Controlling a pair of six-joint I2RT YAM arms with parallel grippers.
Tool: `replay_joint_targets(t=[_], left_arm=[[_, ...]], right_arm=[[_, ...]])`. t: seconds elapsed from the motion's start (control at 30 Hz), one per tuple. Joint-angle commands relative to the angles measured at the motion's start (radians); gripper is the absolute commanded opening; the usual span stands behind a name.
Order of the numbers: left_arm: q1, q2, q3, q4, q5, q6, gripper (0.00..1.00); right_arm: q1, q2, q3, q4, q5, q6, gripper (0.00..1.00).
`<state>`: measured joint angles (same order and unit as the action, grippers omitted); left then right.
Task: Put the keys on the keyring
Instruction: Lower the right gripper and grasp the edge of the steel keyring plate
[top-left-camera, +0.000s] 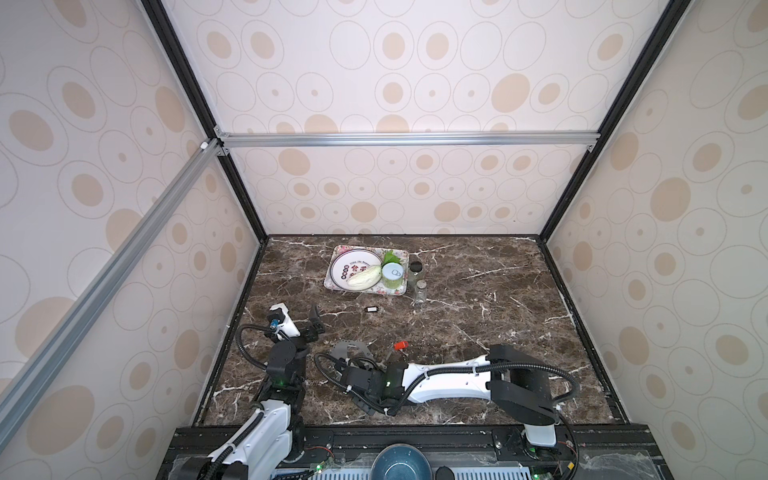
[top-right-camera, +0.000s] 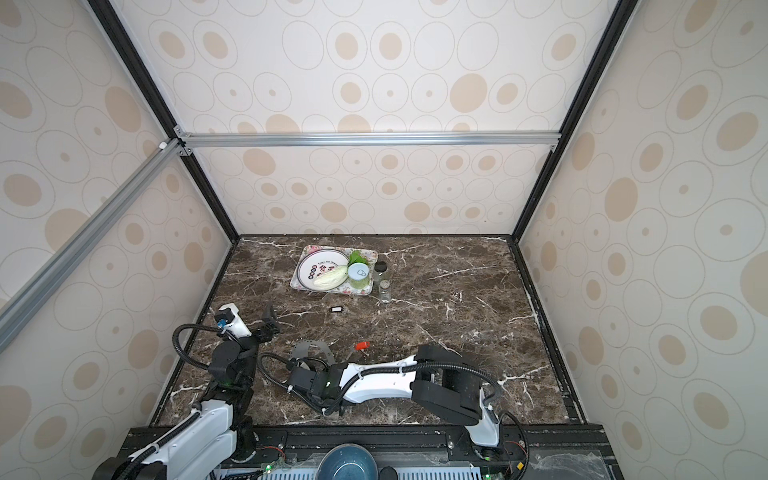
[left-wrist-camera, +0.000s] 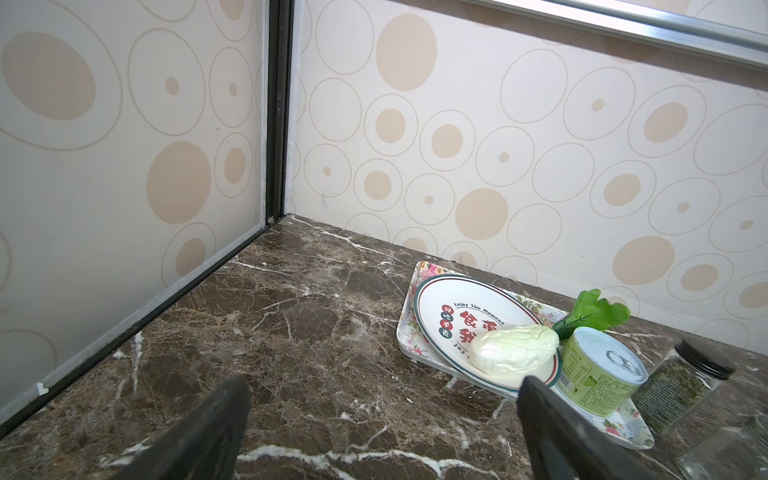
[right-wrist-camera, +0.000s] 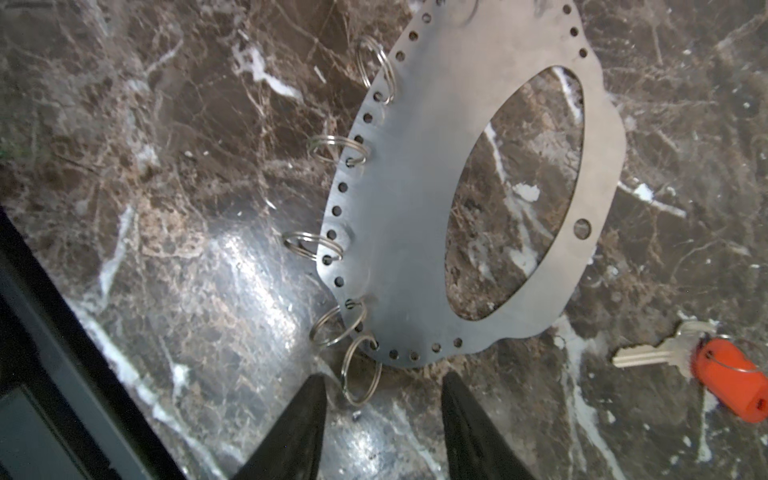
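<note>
Holding your right claw (right-wrist-camera: 384, 388), jaws apart and empty, by the keyring (right-wrist-camera: 399, 216) on the worktop (right-wrist-camera: 166, 249); red key (right-wrist-camera: 725, 372) near it, black key (top-left-camera: 371, 309) well apart; left claw (left-wrist-camera: 384, 386) gapes wide

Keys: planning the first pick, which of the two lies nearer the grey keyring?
The silver key with the red-orange tag, right beside the flat grey oval keyring; the small black rectangular key lies farther off.
</note>
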<state>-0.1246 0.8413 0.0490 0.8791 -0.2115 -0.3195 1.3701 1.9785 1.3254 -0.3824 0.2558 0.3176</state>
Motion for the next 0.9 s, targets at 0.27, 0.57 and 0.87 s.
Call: replay_joint_targets(t=[0.27, 0.57, 0.87], left_arm=[[-0.001, -0.004, -0.001, 0.031, -0.021, -0.027, 1.0], [-0.001, -0.009, -0.002, 0.024, -0.032, -0.036, 1.0], [-0.001, -0.053, -0.033, 0.057, 0.064, -0.012, 1.0]], right_arm=[[0.011, 0.047, 0.034, -0.041, 0.034, 0.016, 0.37], [0.011, 0.01, -0.002, 0.003, 0.048, 0.014, 0.1], [0.009, -0.191, -0.185, 0.21, 0.114, -0.039, 0.0]])
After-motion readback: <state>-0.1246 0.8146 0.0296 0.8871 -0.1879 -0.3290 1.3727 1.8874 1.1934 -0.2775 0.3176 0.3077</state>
